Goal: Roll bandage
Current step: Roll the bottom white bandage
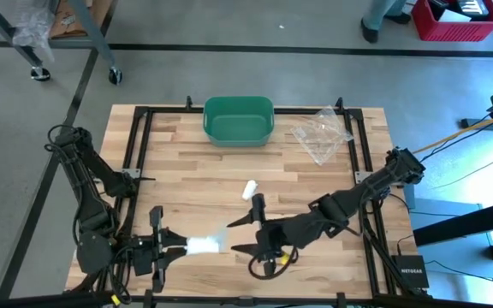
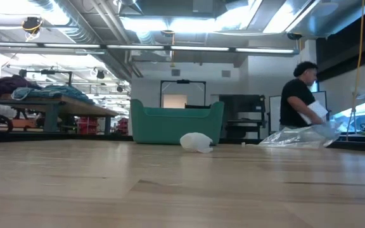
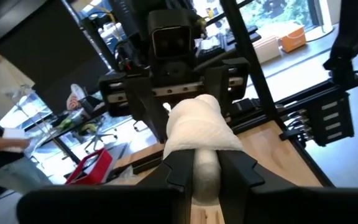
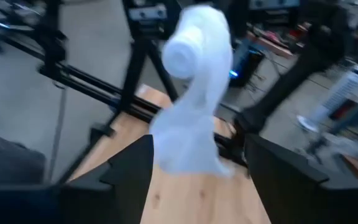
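The wooden table (image 1: 315, 175) carries a green bin (image 1: 239, 120) at 12 o'clock, with a crumpled clear plastic bag (image 1: 322, 134) off toward 1 o'clock. Near the front edge the two arms face each other. The left tool (image 1: 181, 248) is closed on the bandage (image 1: 204, 245) — a white roll, loose end trailing toward the right tool (image 1: 240, 236), whose fingers stand spread wide either side of it. A small white roll (image 1: 249, 189) lies mid-table — apart from both.
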Controlling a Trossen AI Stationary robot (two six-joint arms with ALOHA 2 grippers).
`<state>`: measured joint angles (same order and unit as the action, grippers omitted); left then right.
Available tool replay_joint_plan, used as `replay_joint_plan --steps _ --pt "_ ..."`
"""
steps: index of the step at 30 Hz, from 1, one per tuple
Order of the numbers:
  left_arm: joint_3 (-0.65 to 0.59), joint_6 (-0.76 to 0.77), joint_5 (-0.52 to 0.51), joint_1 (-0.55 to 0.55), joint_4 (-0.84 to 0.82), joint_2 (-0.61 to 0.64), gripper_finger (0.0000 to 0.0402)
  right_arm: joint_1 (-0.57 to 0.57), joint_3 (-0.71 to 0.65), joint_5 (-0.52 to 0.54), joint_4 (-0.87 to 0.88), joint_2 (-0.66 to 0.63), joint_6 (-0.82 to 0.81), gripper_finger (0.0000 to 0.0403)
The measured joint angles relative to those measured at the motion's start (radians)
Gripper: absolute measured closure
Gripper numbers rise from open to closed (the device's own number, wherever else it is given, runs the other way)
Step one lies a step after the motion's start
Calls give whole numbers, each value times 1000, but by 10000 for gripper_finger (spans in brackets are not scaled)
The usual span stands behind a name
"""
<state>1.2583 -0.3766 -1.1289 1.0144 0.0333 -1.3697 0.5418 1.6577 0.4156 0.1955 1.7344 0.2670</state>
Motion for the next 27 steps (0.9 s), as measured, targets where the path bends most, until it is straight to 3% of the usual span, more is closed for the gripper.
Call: replay_joint_plan --steps 4,8,12,19,23,27 --pt "0 5 7 -9 0 0 361 -14 0 -96 -27 3 2 150" --pt "0 14 7 -10 -1 0 361 -35 0 -121 -30 3 0 160" --pt "0 28 7 -9 -1 0 361 -41 0 -181 -42 3 1 221" --pt "0 41 7 -14 0 0 361 -53 0 -171 -32 22 11 381" --pt "0 39 7 -8 1 0 361 -31 0 -129 -21 20 49 385" --pt "-1 22 -2 28 34 3 361 -1 1 -71 113 17 1 397"
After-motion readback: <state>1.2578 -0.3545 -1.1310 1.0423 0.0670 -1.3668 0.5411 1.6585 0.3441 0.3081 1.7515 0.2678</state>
